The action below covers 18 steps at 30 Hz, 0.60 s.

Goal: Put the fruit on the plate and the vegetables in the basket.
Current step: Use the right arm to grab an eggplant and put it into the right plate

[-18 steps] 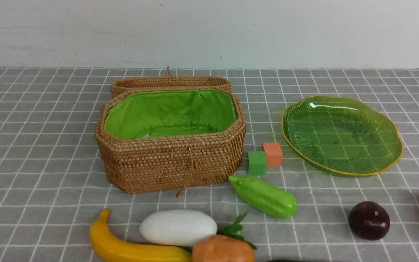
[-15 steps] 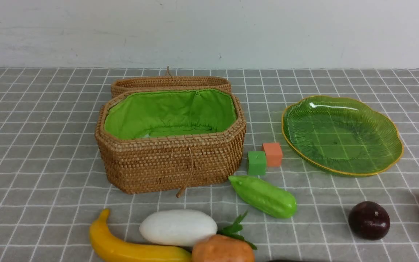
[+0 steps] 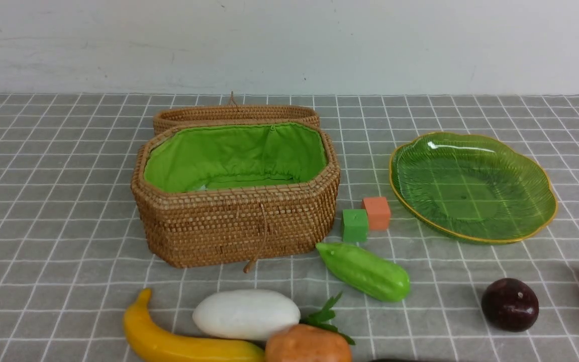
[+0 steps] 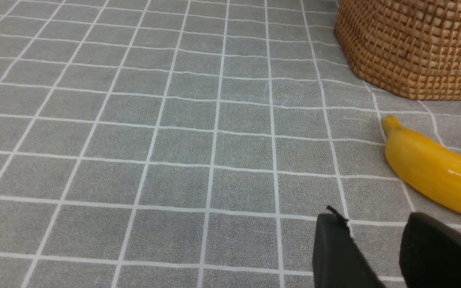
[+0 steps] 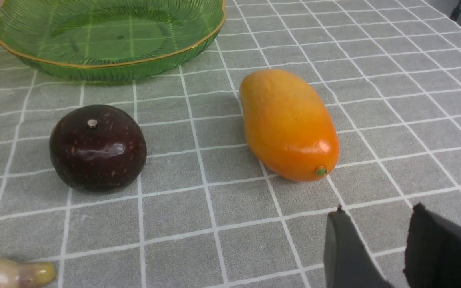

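Right wrist view: right tool (image 5: 378, 212) part open, empty, near mango (image 5: 288, 124) on worktop (image 5: 374, 80), plum (image 5: 97, 148) beside, plate (image 5: 106, 71) beyond. Mango looks glossy, rigid, probably light; grip across its narrow waist. Left tool (image 4: 370, 219) likewise part open, empty, near banana (image 4: 434, 172).

A small green cube (image 3: 354, 225) sits just beside a small orange cube (image 3: 376, 212) on the table's grey cloth (image 3: 58, 211) with white grid lines; a white wall (image 3: 289, 45) stands behind
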### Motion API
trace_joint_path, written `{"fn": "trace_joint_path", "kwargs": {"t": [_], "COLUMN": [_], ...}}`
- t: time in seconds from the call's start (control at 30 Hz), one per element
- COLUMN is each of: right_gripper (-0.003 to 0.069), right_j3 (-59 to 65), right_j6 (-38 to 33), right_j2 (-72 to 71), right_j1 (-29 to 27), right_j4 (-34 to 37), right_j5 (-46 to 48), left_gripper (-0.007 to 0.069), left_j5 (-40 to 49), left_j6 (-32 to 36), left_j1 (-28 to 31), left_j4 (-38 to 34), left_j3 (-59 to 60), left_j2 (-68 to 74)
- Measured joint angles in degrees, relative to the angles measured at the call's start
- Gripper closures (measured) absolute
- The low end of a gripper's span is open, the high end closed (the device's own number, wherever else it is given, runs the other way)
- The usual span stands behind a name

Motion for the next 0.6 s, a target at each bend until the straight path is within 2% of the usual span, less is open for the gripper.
{"fn": "trace_joint_path", "kwargs": {"t": [0.6], "right_gripper": [0.0418], "right_j3": [0.0], "right_j6": [0.0], "right_j2": [0.0], "right_j1": [0.0], "right_j4": [-0.61], "right_j5": [-1.78], "left_gripper": [0.0386], "left_j5": [0.0], "left_j6": [0.0], "left_j1": [0.0], "left_j4": [0.0], "left_j3": [0.0], "left_j2": [0.0]}}
